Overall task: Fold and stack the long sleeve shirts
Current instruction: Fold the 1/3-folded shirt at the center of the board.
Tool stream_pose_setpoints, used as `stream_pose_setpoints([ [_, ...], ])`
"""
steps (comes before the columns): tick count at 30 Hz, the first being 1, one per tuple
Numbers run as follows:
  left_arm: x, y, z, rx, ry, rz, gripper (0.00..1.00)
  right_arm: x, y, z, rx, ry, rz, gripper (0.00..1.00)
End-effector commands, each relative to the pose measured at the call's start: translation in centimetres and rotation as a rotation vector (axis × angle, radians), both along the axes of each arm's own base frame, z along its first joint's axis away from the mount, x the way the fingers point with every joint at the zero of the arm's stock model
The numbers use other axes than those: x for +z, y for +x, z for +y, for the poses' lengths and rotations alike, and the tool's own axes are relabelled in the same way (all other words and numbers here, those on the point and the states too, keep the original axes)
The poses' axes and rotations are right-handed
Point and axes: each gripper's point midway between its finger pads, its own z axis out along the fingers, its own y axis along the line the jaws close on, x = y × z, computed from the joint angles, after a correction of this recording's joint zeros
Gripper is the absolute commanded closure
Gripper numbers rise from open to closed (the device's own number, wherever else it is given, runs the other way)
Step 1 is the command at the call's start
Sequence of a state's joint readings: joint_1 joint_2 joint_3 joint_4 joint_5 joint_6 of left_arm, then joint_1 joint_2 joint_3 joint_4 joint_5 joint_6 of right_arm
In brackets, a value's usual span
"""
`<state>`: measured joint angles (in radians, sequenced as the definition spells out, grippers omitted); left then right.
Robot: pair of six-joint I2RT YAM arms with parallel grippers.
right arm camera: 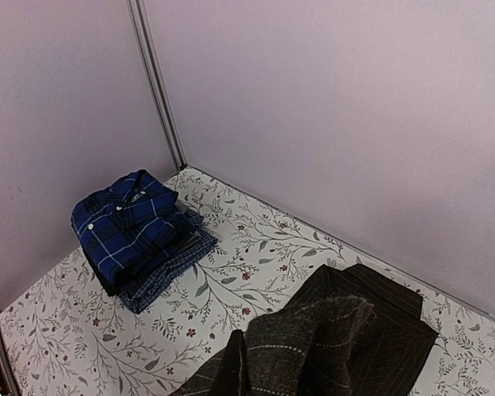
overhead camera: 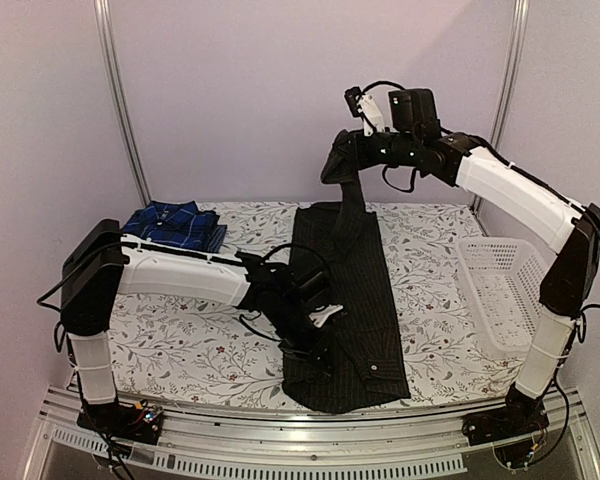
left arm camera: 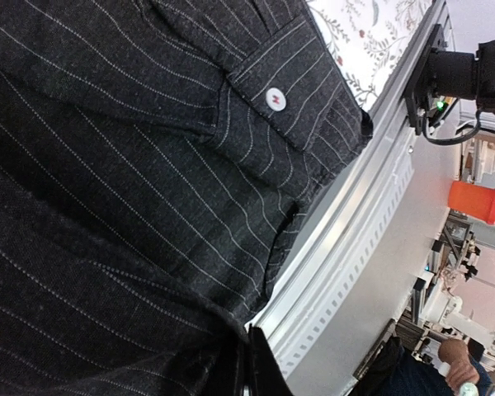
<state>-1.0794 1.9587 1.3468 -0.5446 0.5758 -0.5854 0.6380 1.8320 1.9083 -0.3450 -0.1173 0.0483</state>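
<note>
Across the floral desk (overhead camera: pixel 180 350) the black pinstripe shirt (overhead camera: pixel 365 280) lies in a long strip, mid-fold. My right jaws clamp its lifted sleeve and my left jaws pinch its near end. Next, probably, I bring the sleeve down along the shirt.

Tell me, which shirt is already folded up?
The blue plaid shirt, a neat folded bundle in the far left corner. The black pinstriped shirt lies stretched out long down the middle, one sleeve lifted.
</note>
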Motion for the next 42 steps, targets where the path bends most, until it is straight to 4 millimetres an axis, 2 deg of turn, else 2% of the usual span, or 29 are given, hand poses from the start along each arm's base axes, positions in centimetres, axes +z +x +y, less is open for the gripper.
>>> stream_pose_setpoints([
  [1, 0.5, -0.4, -1.0, -0.026, -0.042, -0.011, 0.95, -4.3, -1.4, 0.4, 0.068, -0.022, 0.111, 1.0],
  [5, 0.8, -0.3, -1.2, -0.02, -0.056, -0.013, 0.93, -11.0, -3.0, 2.1, 0.141, -0.057, 0.268, 1.0],
  [8, 0.9, -0.6, -1.0, -0.023, -0.064, -0.011, 0.88, -15.0, -4.2, 3.1, 0.182, -0.088, 0.357, 1.0],
  [13, 1.1, -0.9, -0.5, -0.012, -0.07, -0.006, 0.72, -20.1, -6.2, 4.0, 0.235, -0.107, 0.495, 1.0],
  [18, 2.9, -0.5, 0.5, 0.043, -0.085, -0.048, 0.64, -25.5, -7.6, 5.2, 0.269, -0.158, 0.601, 1.0],
  [23, 4.6, 0.0, 3.6, 0.165, -0.083, -0.092, 0.63, -28.7, -9.0, 6.6, 0.292, -0.182, 0.661, 1.0],
  [28, 3.3, -1.9, 6.2, 0.194, -0.071, -0.032, 0.66, -31.7, -9.5, 7.3, 0.3, -0.196, 0.713, 1.0],
  [33, 3.5, -3.5, 6.1, 0.154, -0.042, -0.085, 0.66, -33.4, -8.3, 7.8, 0.261, -0.205, 0.725, 1.0],
  [38, 1.9, -3.2, 5.1, 0.156, -0.008, -0.093, 0.67, -36.2, -7.1, 8.7, 0.226, -0.209, 0.774, 1.0],
  [42, 1.4, -3.3, 3.6, 0.132, -0.017, -0.092, 0.67, -38.6, -6.6, 8.5, 0.184, -0.225, 0.807, 1.0],
])
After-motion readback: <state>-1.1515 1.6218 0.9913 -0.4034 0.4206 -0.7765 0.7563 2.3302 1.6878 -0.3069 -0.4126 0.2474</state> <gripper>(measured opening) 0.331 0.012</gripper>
